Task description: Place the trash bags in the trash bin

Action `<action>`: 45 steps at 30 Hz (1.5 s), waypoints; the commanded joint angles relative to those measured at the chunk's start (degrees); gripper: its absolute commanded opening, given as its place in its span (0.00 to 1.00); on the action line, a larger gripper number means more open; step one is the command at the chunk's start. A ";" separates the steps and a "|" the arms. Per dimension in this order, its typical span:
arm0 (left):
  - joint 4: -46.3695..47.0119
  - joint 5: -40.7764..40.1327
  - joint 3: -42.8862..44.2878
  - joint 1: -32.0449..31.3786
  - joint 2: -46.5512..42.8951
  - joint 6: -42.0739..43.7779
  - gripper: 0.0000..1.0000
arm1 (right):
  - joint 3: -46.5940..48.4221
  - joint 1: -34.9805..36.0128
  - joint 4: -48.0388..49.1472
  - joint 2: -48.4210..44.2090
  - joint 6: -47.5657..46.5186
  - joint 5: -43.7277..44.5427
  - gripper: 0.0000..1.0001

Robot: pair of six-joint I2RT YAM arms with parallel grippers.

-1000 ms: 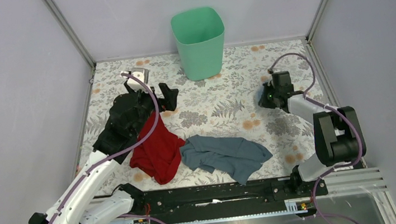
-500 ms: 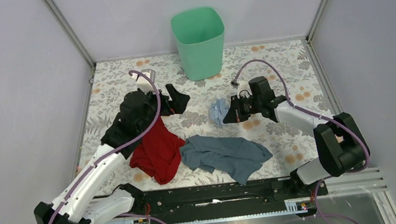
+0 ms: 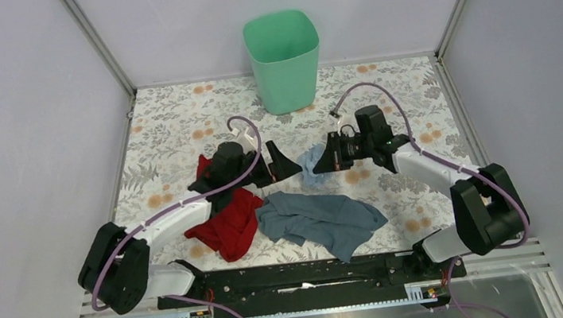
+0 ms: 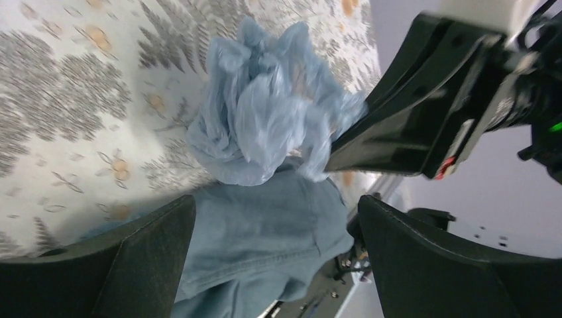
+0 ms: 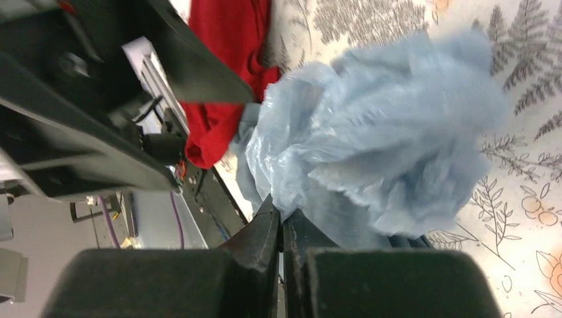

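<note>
Top external: our left gripper [image 3: 287,166], fingers spread, faces the bag [image 3: 310,160] at centre; our right gripper [image 3: 329,158] pinches it shut. Grasp made, we judge next our left gripper closes on the bag to take it from the right.

Red cloth [image 3: 229,222] partly under left arm [image 3: 180,213] — trash bag [image 3: 310,160] edge behind right gripper [image 3: 326,161].
</note>
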 commanded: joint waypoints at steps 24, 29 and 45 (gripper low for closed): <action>22.01 -5.69 -1.15 -3.54 6.81 -23.54 0.94 | 2.64 1.38 1.91 -4.55 -1.04 -0.28 0.05; 22.25 -4.33 0.38 -3.14 10.85 -24.66 0.79 | 0.80 2.13 5.84 -5.63 0.46 0.07 0.05; 38.05 9.34 -4.06 6.15 13.77 -31.26 0.00 | -0.68 3.23 -7.58 -12.83 -3.05 15.35 0.72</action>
